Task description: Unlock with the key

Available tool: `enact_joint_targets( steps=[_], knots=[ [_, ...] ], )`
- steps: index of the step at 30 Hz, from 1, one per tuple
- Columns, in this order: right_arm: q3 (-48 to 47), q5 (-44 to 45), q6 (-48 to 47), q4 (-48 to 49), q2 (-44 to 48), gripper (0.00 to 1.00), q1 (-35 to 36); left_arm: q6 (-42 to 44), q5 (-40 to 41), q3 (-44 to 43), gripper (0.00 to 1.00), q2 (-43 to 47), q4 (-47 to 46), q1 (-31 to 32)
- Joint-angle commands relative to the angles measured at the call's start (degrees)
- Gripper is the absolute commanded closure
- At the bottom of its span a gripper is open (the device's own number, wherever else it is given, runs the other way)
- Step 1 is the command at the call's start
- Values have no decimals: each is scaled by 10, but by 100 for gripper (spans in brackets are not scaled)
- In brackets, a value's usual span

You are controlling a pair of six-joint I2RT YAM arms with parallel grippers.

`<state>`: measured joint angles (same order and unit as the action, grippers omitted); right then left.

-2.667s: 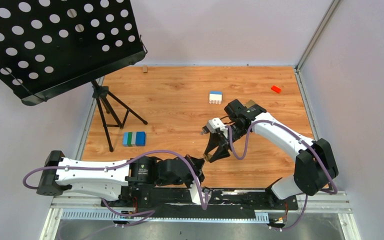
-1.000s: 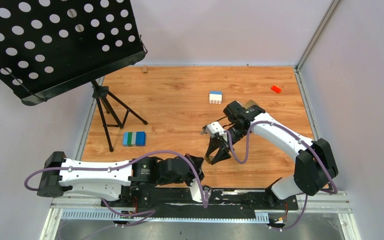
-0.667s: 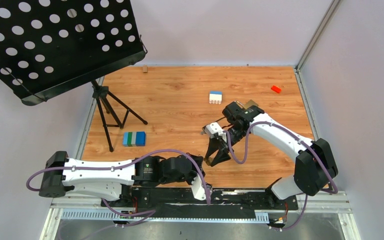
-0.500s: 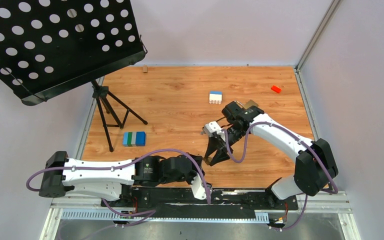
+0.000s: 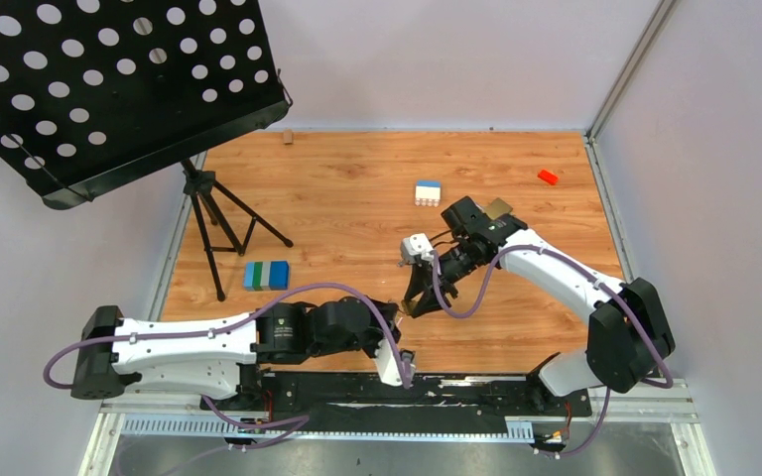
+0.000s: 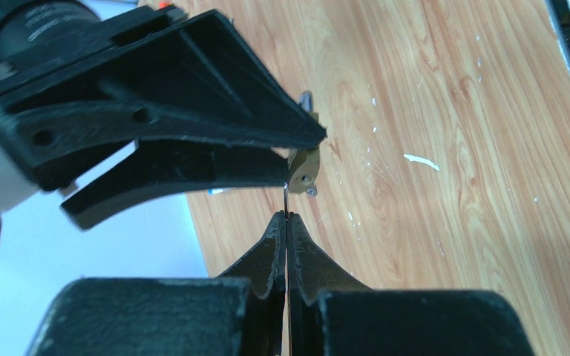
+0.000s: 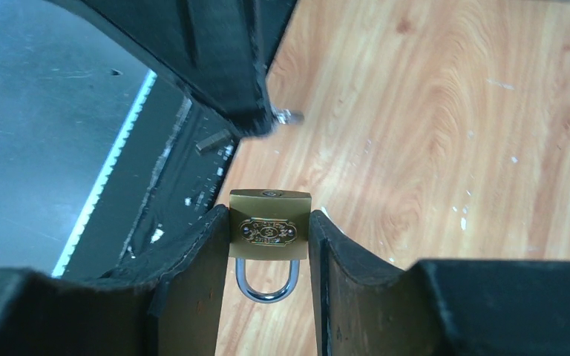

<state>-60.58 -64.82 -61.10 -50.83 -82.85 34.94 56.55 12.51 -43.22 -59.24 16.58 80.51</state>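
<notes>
Left arm (image 5: 189, 349) jaws pinched together, right arm (image 5: 556, 266) jaws clamped.

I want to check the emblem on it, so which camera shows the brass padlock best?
The right wrist view: the padlock sits centred and face-on, clamped in the right gripper. The left wrist view shows only a small tilted part; in the top view it is too small to make out.

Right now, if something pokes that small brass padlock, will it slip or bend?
Probably stiff: the small brass padlock looks solid metal. It might slip, being smooth, though the black right gripper clamps both sides.
</notes>
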Motion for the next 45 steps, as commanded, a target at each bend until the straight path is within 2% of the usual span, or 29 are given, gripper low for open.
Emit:
enact_joint_targets(
  steps=[1,5,10,17,25,30,32,35,40,45],
  knots=[
    [15,45,61,88,12,100,-17,-38,-49,-8,100,33,6,-33],
    [36,136,91,123,10,100,-21,-75,-109,-9,100,40,17,-91],
    [75,241,103,137,-1,96,-22,-141,-252,-21,100,41,26,-201],
    [128,357,100,165,-38,80,-22,-215,-424,-50,100,15,29,-323],
    [127,404,129,184,-48,53,-22,-228,-466,-83,100,-31,54,-349],
    [113,398,141,183,9,32,-23,-241,-494,-107,100,-47,59,-361],
    [105,380,143,179,42,29,-28,-247,-505,-115,100,-54,57,-363],
    [79,323,146,165,77,28,-46,-254,-514,-127,100,-66,54,-367],
    [34,184,142,140,130,33,-73,-259,-522,-136,100,-83,49,-372],
    [29,97,171,201,164,36,-72,-267,-535,-140,100,-99,39,-372]
  ],
)
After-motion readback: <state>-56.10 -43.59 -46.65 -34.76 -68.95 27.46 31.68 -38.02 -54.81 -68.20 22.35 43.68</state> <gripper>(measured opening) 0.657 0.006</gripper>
